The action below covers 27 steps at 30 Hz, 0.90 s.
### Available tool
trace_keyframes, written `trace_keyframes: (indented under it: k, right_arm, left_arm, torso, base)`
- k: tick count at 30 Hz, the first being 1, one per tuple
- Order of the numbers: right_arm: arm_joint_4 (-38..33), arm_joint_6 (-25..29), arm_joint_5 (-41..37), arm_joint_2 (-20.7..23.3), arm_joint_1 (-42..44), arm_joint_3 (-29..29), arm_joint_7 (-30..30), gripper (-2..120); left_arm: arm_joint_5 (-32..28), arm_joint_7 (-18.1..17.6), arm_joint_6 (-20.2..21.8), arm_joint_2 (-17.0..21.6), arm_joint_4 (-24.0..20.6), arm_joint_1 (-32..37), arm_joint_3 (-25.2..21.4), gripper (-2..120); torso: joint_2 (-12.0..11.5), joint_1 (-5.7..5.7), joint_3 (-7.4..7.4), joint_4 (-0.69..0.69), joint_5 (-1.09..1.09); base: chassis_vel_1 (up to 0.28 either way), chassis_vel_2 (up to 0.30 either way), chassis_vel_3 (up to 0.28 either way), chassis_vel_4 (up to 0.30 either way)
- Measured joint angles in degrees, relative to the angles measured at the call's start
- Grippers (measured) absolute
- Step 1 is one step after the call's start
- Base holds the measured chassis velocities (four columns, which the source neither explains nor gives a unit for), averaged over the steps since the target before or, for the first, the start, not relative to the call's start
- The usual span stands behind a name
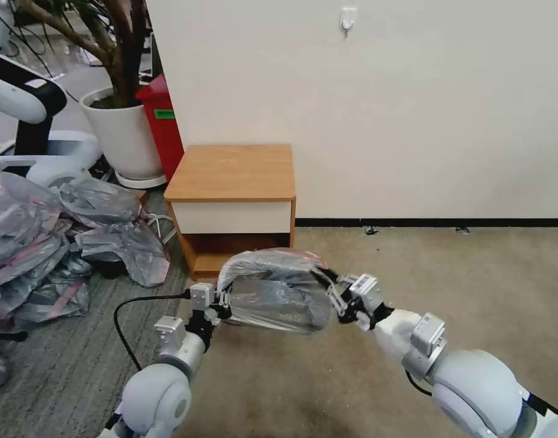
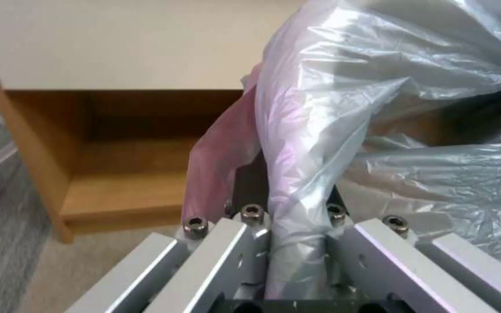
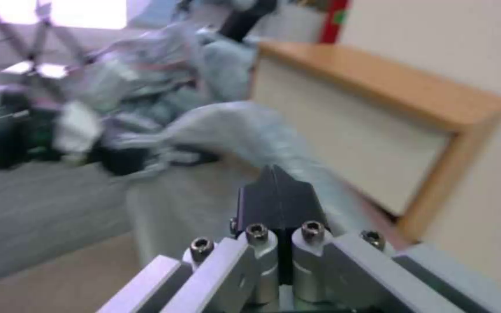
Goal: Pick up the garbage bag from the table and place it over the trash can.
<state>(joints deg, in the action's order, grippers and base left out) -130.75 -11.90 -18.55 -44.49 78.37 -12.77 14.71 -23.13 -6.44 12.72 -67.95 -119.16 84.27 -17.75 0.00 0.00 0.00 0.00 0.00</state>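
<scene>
The garbage bag (image 1: 272, 292), translucent grey with a pink rim, hangs stretched wide between my two grippers, low over the carpet just in front of the table (image 1: 230, 170). My left gripper (image 1: 223, 304) is shut on the bag's left edge; the left wrist view shows a bunched fold (image 2: 314, 130) pinched between its fingers. At the bag's right edge my right gripper (image 1: 333, 296) has its black pads (image 3: 276, 191) pressed together on the rim. The table top is bare. No trash can shows beneath the spread bag.
A heap of similar grey-and-pink bags (image 1: 47, 243) lies on the floor to the left. Behind it stand a white plant pot (image 1: 123, 134) and a tall red bin (image 1: 163, 121). A black cable (image 1: 126, 316) loops near my left arm. Open beige carpet lies to the right.
</scene>
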Motion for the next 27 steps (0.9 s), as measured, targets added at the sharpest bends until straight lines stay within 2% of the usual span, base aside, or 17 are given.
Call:
trace_keyframes:
  k: [3, 5, 6, 7, 9, 11, 13, 14, 16, 18, 19, 21, 27]
  right_arm:
    - [0.00, -2.44, 0.00, 1.06, -0.87, 0.79, 2.12, 0]
    - [-0.52, -8.30, -0.13, 2.46, -2.42, 1.83, 3.93, 0]
    - [-0.52, -8.30, -0.13, 2.46, -2.42, 1.83, 3.93, 0]
    - [-0.75, -10.68, -0.21, 2.62, -3.10, 2.25, 4.07, 0]
    - [-0.99, -16.41, -0.41, 2.40, -5.30, 3.44, 3.63, 0]
    - [-0.99, -17.52, -0.43, 2.23, -5.84, 3.79, 3.31, 0]
    - [-0.54, -21.80, -0.48, 1.54, -7.82, 5.02, 1.96, 0]
    - [-0.54, -21.80, -0.48, 1.54, -7.82, 5.02, 1.96, 0]
    - [-0.41, -25.18, -0.50, 0.89, -8.81, 5.57, 1.00, 0]
    - [-0.41, -25.18, -0.50, 0.89, -8.81, 5.57, 1.00, 0]
    - [-0.84, -28.01, -0.42, 0.24, -9.32, 5.83, 0.48, 0]
    - [-0.96, -29.12, 1.23, -0.64, -10.10, 6.57, 0.18, 0]
    - [0.44, -29.22, 4.08, -1.30, -11.51, 8.33, 0.24, 0]
  left_arm:
    - [2.25, 1.05, -0.85, -0.44, 0.34, 0.00, 0.53, 3]
    - [4.74, 2.17, -1.65, -0.90, 0.57, 0.01, 1.29, 3]
    - [4.74, 2.17, -1.65, -0.90, 0.57, 0.01, 1.29, 3]
    - [5.57, 2.55, -1.92, -1.05, 0.63, 0.04, 1.63, 3]
    - [7.56, 3.63, -2.72, -1.48, 0.73, 0.20, 2.12, 3]
    - [8.00, 3.87, -2.94, -1.58, 0.74, 0.29, 2.19, 3]
    - [9.14, 4.74, -3.61, -1.68, 0.75, 0.93, 2.40, 3]
    - [9.14, 4.74, -3.61, -1.68, 0.75, 0.93, 2.40, 3]
    - [9.58, 5.12, -3.92, -1.50, 0.74, 1.28, 2.40, 3]
    - [9.58, 5.12, -3.92, -1.50, 0.74, 1.28, 2.40, 3]
    - [9.81, 5.20, -4.01, -1.40, 0.75, 1.27, 2.41, 3]
    - [10.01, 5.20, -4.01, -1.32, 0.90, 1.08, 2.82, 3]
    - [10.31, 5.20, -4.01, -1.40, 1.42, 0.40, 3.79, 3]
  torso:
    - [0.00, 0.00, 0.00, 0.00, 0.00]
    - [0.00, 0.00, 0.00, 0.00, 0.00]
    - [0.00, 0.00, 0.00, 0.00, 0.00]
    - [0.00, 0.00, 0.00, 0.00, 0.00]
    - [0.00, 0.00, 0.00, 0.00, -0.01]
    - [0.00, 0.00, 0.00, 0.00, -0.01]
    - [0.00, 0.00, 0.00, 0.00, 0.00]
    - [0.00, 0.00, 0.00, 0.00, 0.00]
    - [0.00, 0.00, 0.00, 0.00, 0.00]
    - [0.00, 0.00, 0.00, 0.00, 0.00]
    - [0.00, 0.00, 0.00, 0.00, 0.00]
    - [0.00, 0.00, 0.00, 0.00, 0.00]
    - [0.00, 0.00, 0.00, 0.00, -0.01]
  base:
    - [0.000, 0.000, 0.000, 0.000]
    - [0.000, 0.000, 0.000, 0.000]
    - [0.000, 0.000, 0.000, 0.000]
    - [0.000, 0.000, 0.000, 0.000]
    - [0.000, 0.000, 0.000, 0.000]
    - [0.000, 0.000, 0.000, 0.000]
    - [0.000, 0.000, 0.000, 0.000]
    - [0.000, 0.000, 0.000, 0.000]
    - [0.000, 0.000, 0.000, 0.000]
    - [0.000, 0.000, 0.000, 0.000]
    - [0.000, 0.000, 0.000, 0.000]
    - [0.000, 0.000, 0.000, 0.000]
    - [0.000, 0.000, 0.000, 0.000]
